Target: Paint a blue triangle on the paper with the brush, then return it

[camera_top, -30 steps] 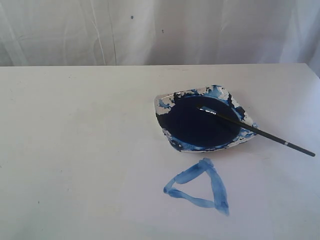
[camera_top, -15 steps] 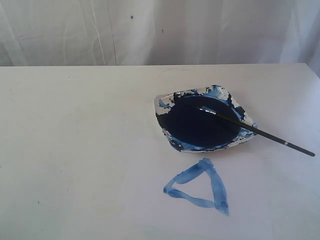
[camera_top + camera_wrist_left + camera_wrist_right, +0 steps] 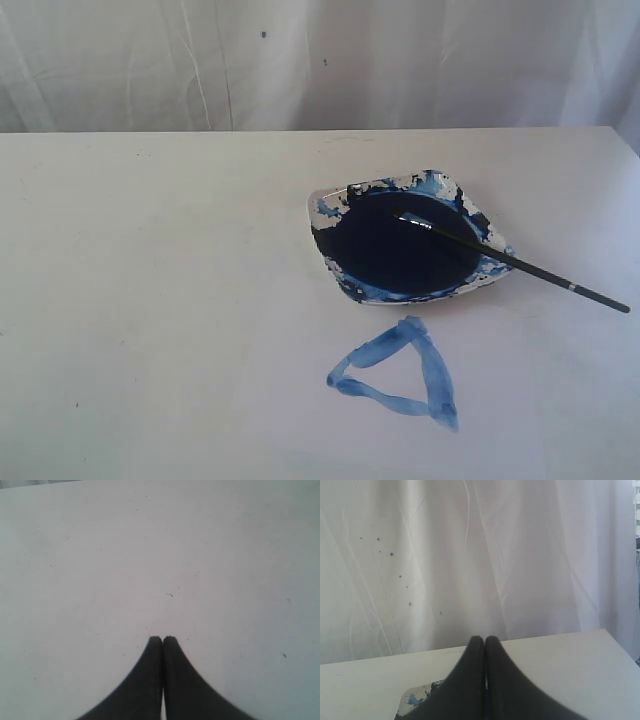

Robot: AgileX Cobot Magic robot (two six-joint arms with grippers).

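In the exterior view the blue triangle [image 3: 400, 375] lies painted on the white paper [image 3: 160, 300], just in front of the dish. The brush [image 3: 515, 264] rests across the dish [image 3: 330, 205], its bristles over the dark paint and its handle sticking out past the right rim. Neither arm shows in that view. My left gripper [image 3: 162, 638] is shut with nothing in it, over the bare white table top. My right gripper [image 3: 484, 639] is shut and empty too, pointing at the curtain, with a corner of the dish [image 3: 415, 700] beside its fingers.
A wrinkled white curtain [image 3: 320, 60] hangs behind the table. The table's far edge [image 3: 300, 131] runs along it, and its right corner [image 3: 605, 630] appears in the right wrist view. The dish holds a round pool of navy paint [image 3: 395, 250].
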